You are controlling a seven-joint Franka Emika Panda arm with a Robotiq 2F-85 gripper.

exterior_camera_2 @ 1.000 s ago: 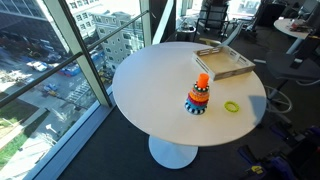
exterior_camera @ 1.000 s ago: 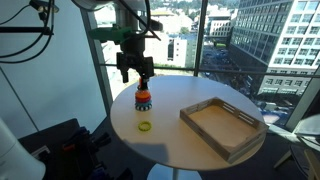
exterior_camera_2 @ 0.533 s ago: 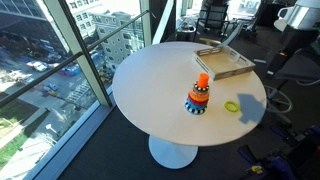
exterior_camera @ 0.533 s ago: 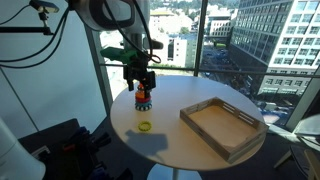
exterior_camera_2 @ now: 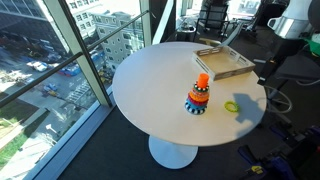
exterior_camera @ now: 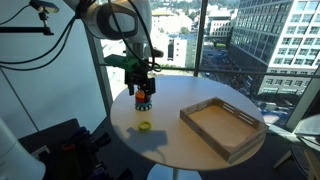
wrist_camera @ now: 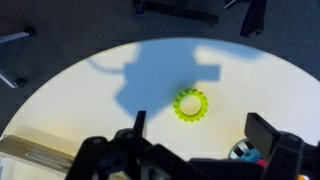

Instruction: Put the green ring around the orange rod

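My end effector (wrist_camera: 200,125) is released: in the wrist view its two fingers (wrist_camera: 263,133) stand wide apart with nothing between them but bare desk (wrist_camera: 80,100). The green ring (wrist_camera: 190,104) lies flat on that desk, just beyond the fingertips in this picture, and nothing touches it. The end effector's shadow falls on the white surface next to it.

I take the orange rod (exterior_camera_2: 203,80) as my reference. It stands upright on the round desk (exterior_camera_2: 150,80) with a stack of coloured rings (exterior_camera_2: 198,101) around its foot. The green ring (exterior_camera_2: 233,106) rests near the rod but clearly apart from it, towards the desk's rim, not around the rod. A shallow wooden tray (exterior_camera_2: 224,62) sits on a different side of the rod from the ring, also apart from it. Part of the arm (exterior_camera_2: 293,24) shows at the picture's edge, beyond the ring as seen from the rod.

In an exterior view the end effector (exterior_camera: 141,88) hangs above the desk and overlaps the top of the rod in the picture, so I see only the coloured rings (exterior_camera: 143,99) below it. I cannot tell from that angle how near it is to the rod. The green ring (exterior_camera: 145,126) lies in front of the rod there, and the tray (exterior_camera: 222,125) is well off to the rod's side.
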